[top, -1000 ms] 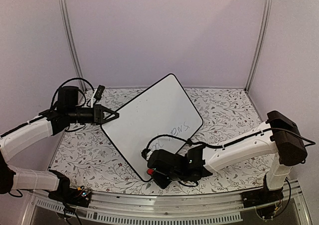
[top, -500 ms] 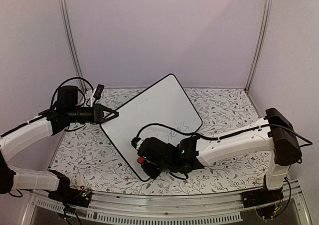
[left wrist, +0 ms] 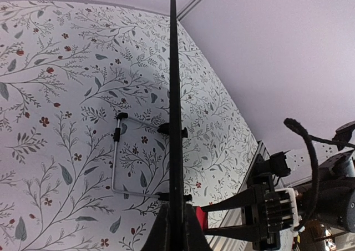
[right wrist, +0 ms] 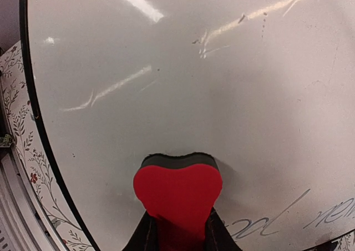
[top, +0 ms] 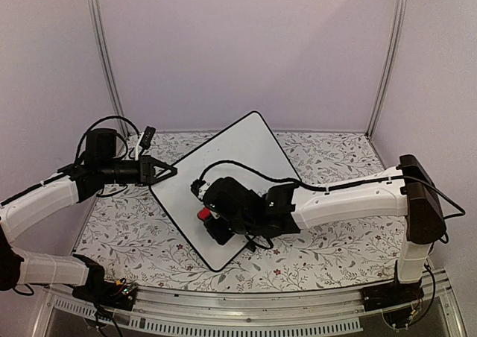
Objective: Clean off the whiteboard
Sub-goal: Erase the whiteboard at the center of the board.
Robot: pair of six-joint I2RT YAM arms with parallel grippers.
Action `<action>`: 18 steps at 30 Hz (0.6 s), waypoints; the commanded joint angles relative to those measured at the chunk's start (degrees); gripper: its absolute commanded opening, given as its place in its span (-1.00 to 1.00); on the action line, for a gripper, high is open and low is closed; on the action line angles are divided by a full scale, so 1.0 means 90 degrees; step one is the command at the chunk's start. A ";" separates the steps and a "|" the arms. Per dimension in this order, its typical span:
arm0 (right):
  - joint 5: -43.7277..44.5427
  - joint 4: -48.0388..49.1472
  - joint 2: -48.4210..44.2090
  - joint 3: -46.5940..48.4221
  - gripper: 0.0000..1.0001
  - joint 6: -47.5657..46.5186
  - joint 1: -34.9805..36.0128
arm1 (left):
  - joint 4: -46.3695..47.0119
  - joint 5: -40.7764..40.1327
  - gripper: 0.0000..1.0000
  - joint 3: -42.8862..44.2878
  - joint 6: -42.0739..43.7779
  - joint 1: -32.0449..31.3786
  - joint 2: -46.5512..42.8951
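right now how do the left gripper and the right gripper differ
The left gripper clamps the edge of the whiteboard; the right gripper holds a red eraser. The left gripper reaches in from the side; the right gripper sits over the board's face, eraser against it. Both are shut on something.

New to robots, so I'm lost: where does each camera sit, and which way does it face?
Top: above, behind, looking down on the table; left arm, right arm show.
Left wrist: on the left arm, sighting along the whiteboard's edge; left gripper clamps it.
Right wrist: on the right arm, facing the whiteboard; right gripper holds the eraser.
Shared: all three show whiteboard and eraser.
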 commanded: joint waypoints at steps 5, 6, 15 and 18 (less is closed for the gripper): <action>-0.0345 0.0223 0.0127 -0.0554 -1.00 0.0211 -0.0087 | 0.0048 0.0378 -1.00 -0.0071 0.0135 -0.0050 -0.0059; -0.0375 0.0249 0.0075 -0.0643 -1.00 0.0246 -0.0087 | 0.0059 0.0377 -1.00 -0.0074 0.0129 -0.0042 -0.0062; -0.0489 0.0315 -0.0159 -0.1136 -1.00 0.0506 -0.0072 | 0.0072 0.0368 -1.00 -0.0091 0.0123 -0.0048 -0.0078; -0.0516 0.0323 -0.0212 -0.1261 -1.00 0.0557 -0.0068 | 0.0073 0.0368 -1.00 -0.0092 0.0125 -0.0045 -0.0067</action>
